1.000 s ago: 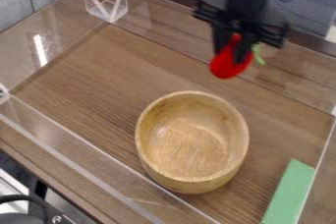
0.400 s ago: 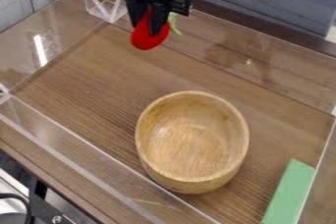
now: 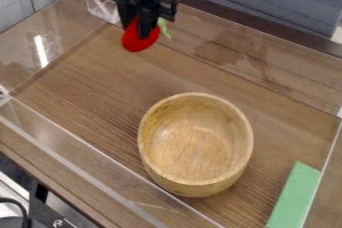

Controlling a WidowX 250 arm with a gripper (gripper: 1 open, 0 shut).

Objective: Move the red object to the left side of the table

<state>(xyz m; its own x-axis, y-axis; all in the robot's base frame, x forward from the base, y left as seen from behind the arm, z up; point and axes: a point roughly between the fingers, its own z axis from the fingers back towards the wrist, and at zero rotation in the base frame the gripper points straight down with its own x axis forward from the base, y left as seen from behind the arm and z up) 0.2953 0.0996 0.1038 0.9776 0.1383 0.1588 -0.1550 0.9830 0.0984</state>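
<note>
Since a second ago I have carried the red strawberry toy (image 3: 140, 38) from the table's (image 3: 94, 92) right-hand side, past the wooden bowl (image 3: 197, 143), across to its far left corner. My gripper (image 3: 142, 30) is clamped shut on the toy, pointing nearly straight down, well above the wood. Judgement: transport is essentially complete; lowering and release remain. The green block (image 3: 297, 198) sits at the near right edge.
</note>
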